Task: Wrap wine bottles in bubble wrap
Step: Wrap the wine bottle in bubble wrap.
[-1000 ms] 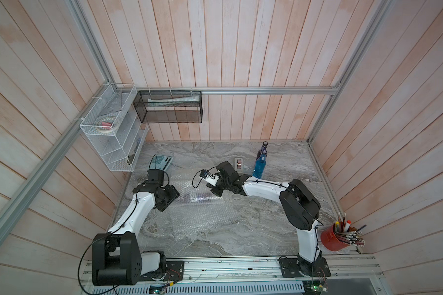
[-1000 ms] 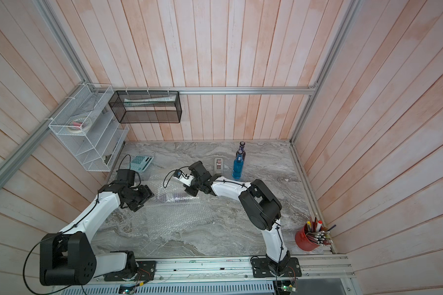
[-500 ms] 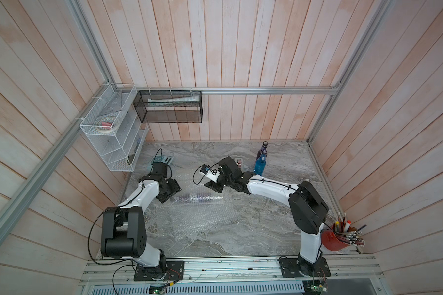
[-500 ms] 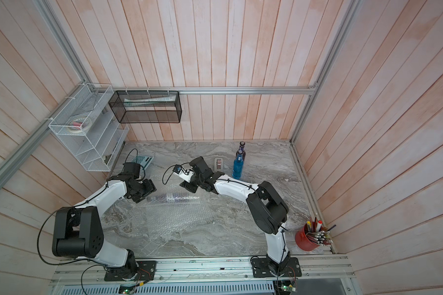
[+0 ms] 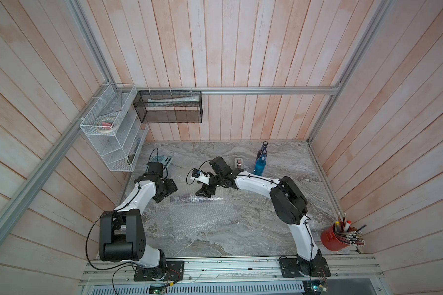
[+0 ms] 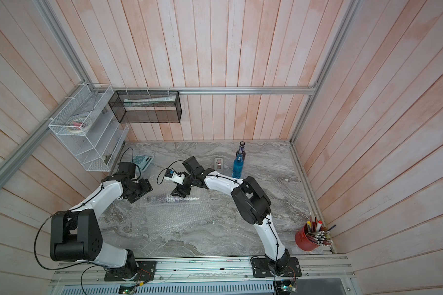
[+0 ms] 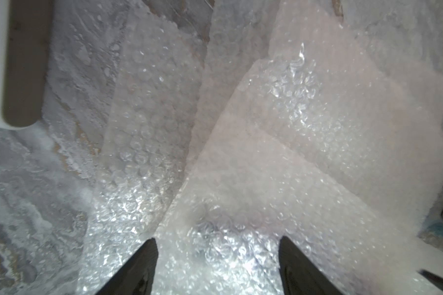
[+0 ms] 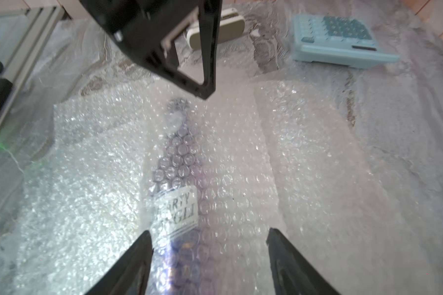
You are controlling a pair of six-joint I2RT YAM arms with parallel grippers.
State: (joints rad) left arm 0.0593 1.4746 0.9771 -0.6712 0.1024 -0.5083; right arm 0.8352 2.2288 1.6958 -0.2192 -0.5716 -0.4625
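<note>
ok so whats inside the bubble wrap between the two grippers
A white-labelled purple wine bottle lying on its side shows through the bubble wrap; its cap end is blurred by the bubbles.

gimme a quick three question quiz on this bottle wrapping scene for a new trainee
1. True or false: the white-labelled purple bottle stands upright.
2. How many bottles stand near the tape dispenser? A one, B two, C three.
3. Fill in: the jaws of the left gripper and the right gripper are both ____.
Key: 1 false, it lies on its side, covered by bubble wrap. 2 B, the blue bottle and a purple bottle. 3 open.
</note>
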